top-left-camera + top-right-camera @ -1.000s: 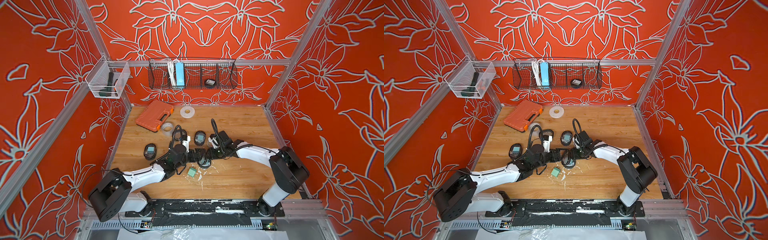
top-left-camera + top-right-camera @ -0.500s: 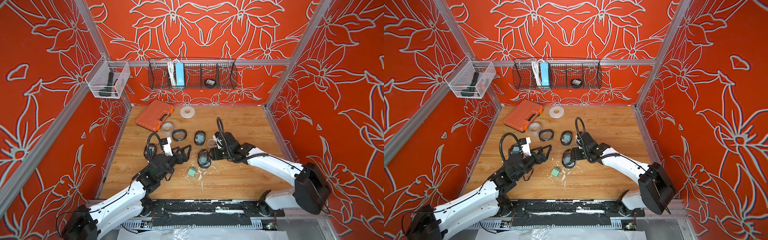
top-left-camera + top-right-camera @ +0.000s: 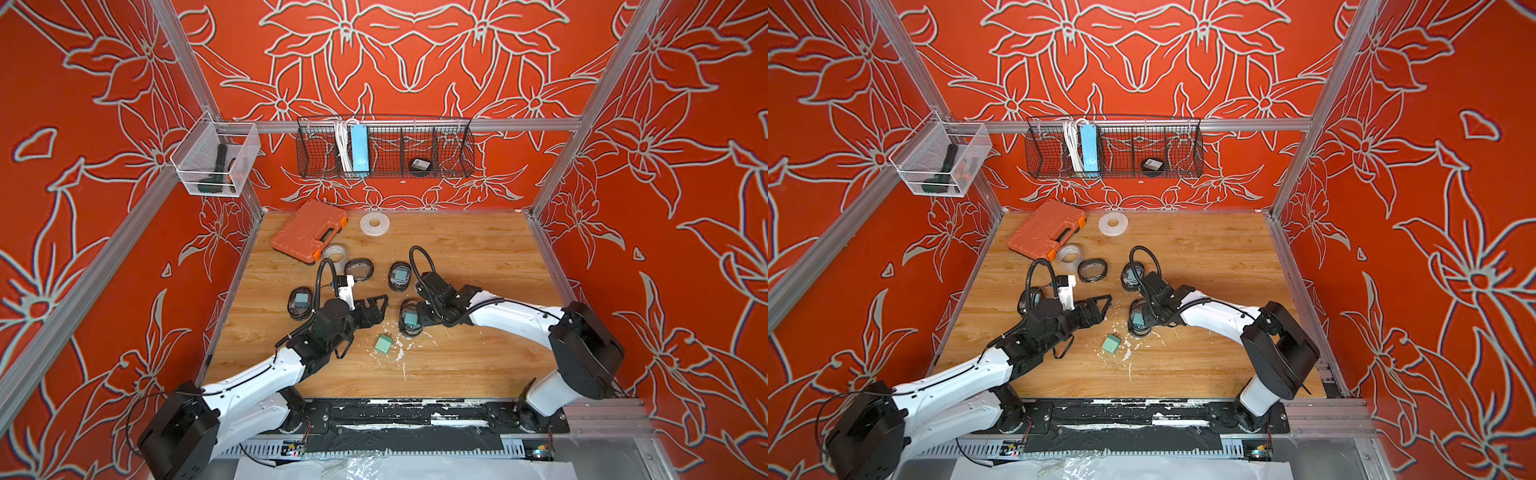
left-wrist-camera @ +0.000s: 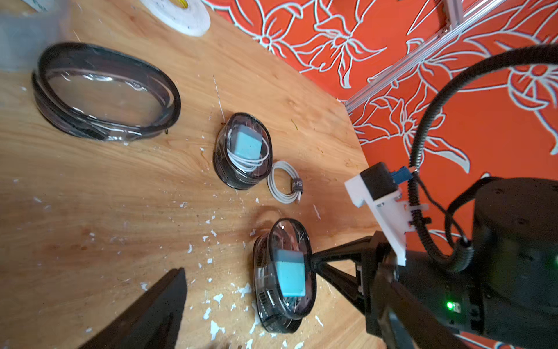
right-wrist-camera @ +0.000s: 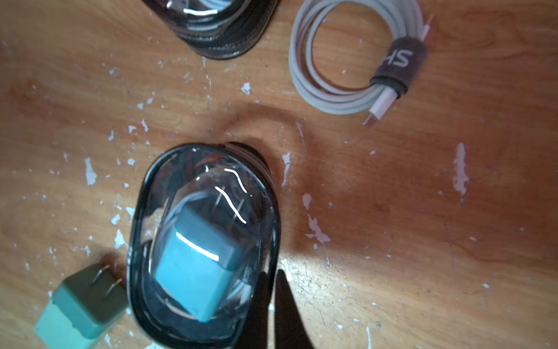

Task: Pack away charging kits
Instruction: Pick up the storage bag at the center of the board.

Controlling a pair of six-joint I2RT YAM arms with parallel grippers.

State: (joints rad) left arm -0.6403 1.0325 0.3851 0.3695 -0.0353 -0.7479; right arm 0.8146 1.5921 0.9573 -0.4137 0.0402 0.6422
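Observation:
A black-rimmed clear-topped pouch [image 3: 409,320] [image 5: 202,241] with a teal cube adapter inside sits mid-table. My right gripper [image 3: 417,311] [image 5: 271,290] is shut on the rim of its lid, which stands tilted up in the left wrist view [image 4: 290,272]. Facing that pouch from the left is my left gripper [image 3: 380,309] [image 3: 1102,309], open and holding nothing. A loose teal adapter [image 3: 383,344] [image 5: 81,305] lies just in front, and a loose coiled white cable [image 4: 285,185] [image 5: 347,60] lies behind. Two closed kits [image 3: 400,276] [image 3: 300,303] and an empty pouch [image 3: 358,270] lie nearby.
An orange case [image 3: 309,232], a white tape roll [image 3: 374,224] and a clear tape roll [image 3: 334,251] lie at the back left. On the back wall hangs a wire basket [image 3: 453,145] with a blue power strip [image 3: 359,147], and on the left side rail a clear bin [image 3: 214,164]. White flakes litter the wood.
My right gripper has closed on the pouch's lid rim. My left gripper has moved right toward that pouch and stays open.

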